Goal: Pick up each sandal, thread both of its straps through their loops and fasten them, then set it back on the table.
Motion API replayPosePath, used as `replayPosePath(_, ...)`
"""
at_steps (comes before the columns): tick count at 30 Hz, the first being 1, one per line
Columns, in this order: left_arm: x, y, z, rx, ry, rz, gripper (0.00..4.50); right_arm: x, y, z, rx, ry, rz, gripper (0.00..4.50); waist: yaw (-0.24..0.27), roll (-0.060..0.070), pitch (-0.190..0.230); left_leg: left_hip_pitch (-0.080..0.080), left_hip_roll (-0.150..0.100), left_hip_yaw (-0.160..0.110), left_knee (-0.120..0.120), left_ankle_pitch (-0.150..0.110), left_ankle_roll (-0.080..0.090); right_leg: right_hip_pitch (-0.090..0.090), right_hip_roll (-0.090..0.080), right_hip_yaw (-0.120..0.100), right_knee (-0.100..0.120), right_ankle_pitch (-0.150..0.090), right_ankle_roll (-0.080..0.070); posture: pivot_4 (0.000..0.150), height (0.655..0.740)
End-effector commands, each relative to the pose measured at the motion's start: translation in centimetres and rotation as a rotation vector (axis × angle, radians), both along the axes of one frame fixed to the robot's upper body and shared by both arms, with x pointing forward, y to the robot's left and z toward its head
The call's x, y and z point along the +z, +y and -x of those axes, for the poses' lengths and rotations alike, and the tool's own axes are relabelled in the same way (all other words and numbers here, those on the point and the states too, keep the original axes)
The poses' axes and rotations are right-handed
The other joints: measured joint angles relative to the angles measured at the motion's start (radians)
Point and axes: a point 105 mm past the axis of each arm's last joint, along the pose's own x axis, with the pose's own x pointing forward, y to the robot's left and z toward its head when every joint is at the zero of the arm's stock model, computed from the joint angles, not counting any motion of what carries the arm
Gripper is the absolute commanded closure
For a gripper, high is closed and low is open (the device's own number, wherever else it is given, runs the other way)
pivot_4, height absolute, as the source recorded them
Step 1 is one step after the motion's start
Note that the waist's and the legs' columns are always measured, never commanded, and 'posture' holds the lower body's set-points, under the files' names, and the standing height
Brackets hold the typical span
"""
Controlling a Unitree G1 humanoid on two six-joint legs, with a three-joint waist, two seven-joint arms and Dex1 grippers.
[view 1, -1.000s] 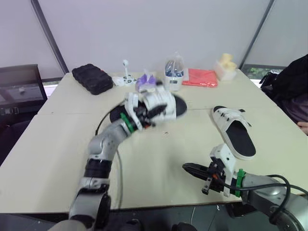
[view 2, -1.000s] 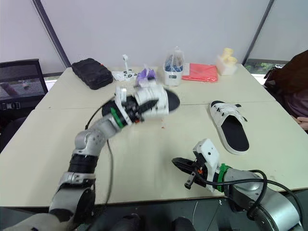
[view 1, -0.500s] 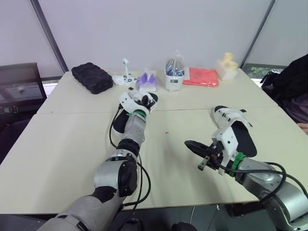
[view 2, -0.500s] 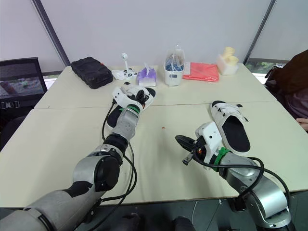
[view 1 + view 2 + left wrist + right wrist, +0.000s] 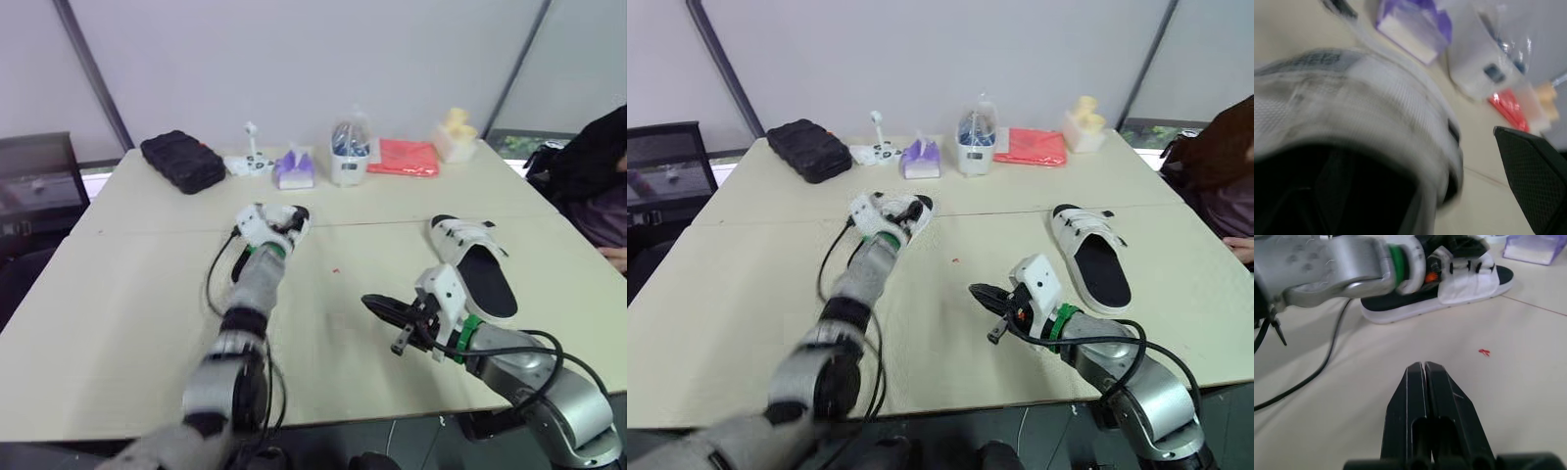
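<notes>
A white sandal with a black sole (image 5: pixel 1469 284) lies flat on the table left of the middle, its toe (image 5: pixel 297 214) pointing to the far side. My left gripper (image 5: pixel 277 224) hovers just over its straps, open; one black finger (image 5: pixel 1533 171) stands well clear of the white strap (image 5: pixel 1366 103). The second sandal (image 5: pixel 478 276) lies on the right side of the table, sole down. Beside it, nearer the front edge, my right gripper (image 5: pixel 372 303) hangs low over bare table, its fingers (image 5: pixel 1422 377) shut with nothing between them.
Along the far edge stand a black case (image 5: pixel 179 161), a small white stand (image 5: pixel 251 157), a purple tissue pack (image 5: pixel 295 168), a bagged container (image 5: pixel 350 155), a red cloth (image 5: pixel 409 157) and a yellow-white box (image 5: pixel 454 137). A person in dark clothing (image 5: pixel 593 171) sits at the right.
My left arm has brought the sandal down from the air onto the table, and its gripper has opened off it. The right gripper has drifted slightly forward.
</notes>
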Motion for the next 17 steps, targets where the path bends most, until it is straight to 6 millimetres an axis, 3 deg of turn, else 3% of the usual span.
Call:
replayPosePath(1, 1.6, 0.5, 5.1, -0.203, -0.06, -0.212, 0.04, 0.9, -0.8, -0.3, -0.014, -0.021, -0.059, 4.5, -0.015, 0.001, 0.0, 0.001, 0.0, 0.0, 0.0, 0.0, 0.0, -0.001, 0.0, 0.002, 0.001, 0.0, 0.0, 0.15, 0.74)
replayPosePath(5, 1.5, 1.1, 9.5, -0.349, -0.072, -0.324, 0.04, 1.3, -1.7, -0.8, -0.036, -0.011, -0.11, 4.5, -0.007, 0.003, 0.0, 0.001, 0.001, 0.0, 0.0, 0.001, -0.001, -0.001, 0.0, 0.003, 0.002, 0.001, -0.003, 0.15, 0.74)
replayPosePath(9, 0.9, 1.5, 16.5, -0.593, -0.139, -0.471, 0.04, 1.9, -3.2, -2.2, -0.075, -0.012, -0.172, 4.5, -0.001, 0.006, -0.002, 0.003, 0.003, 0.002, 0.002, 0.001, -0.001, 0.003, 0.0, 0.003, -0.002, -0.001, -0.008, 0.15, 0.74)
replayPosePath(17, 0.2, 1.9, 18.6, -0.476, -0.108, -0.421, 0.04, -0.7, -3.6, -3.9, -0.104, 0.048, -0.198, 4.5, 0.024, 0.01, -0.003, 0.002, 0.003, 0.005, 0.002, 0.0, 0.0, 0.003, -0.002, 0.004, -0.004, -0.001, -0.009, 0.15, 0.74)
